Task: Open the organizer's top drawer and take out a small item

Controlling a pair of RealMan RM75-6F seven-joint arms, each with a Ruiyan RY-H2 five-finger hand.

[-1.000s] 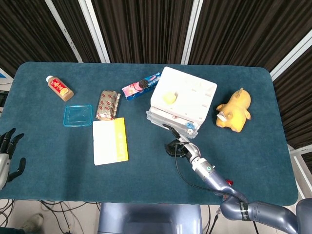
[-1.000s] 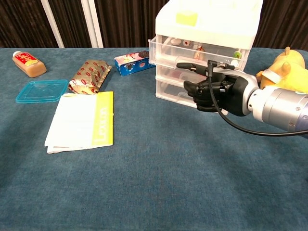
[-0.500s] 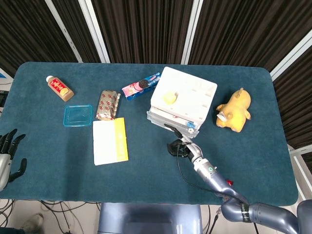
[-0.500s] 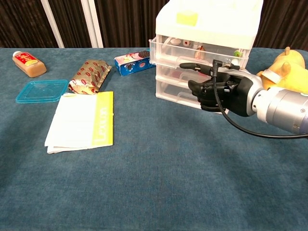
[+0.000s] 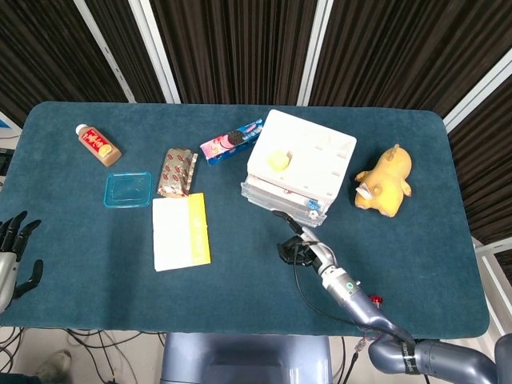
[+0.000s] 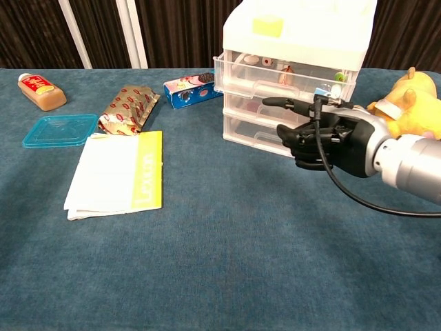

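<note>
The white three-drawer organizer (image 5: 308,156) (image 6: 303,27) stands right of the table's middle. Its clear top drawer (image 6: 241,76) holds small pink and green items (image 6: 286,67). My black right hand (image 5: 300,250) (image 6: 324,138) hovers just in front of the drawers. One finger (image 6: 275,102) points left across the middle drawer's front while the others are curled in, holding nothing. In the head view the fingertip lies close to the organizer's front edge; I cannot tell whether it touches. My left hand (image 5: 12,256) hangs at the table's near left edge, fingers apart and empty.
A yellow plush toy (image 5: 386,180) (image 6: 413,103) lies right of the organizer. To the left are a cookie box (image 5: 230,141), a snack pack (image 5: 178,171), a white and yellow booklet (image 5: 181,232), a teal lid (image 5: 128,190) and a bottle (image 5: 98,144).
My right hand has drawn back from the organizer, towards me and slightly right. The top drawer's front has not visibly shifted. The left hand has stayed put.
</note>
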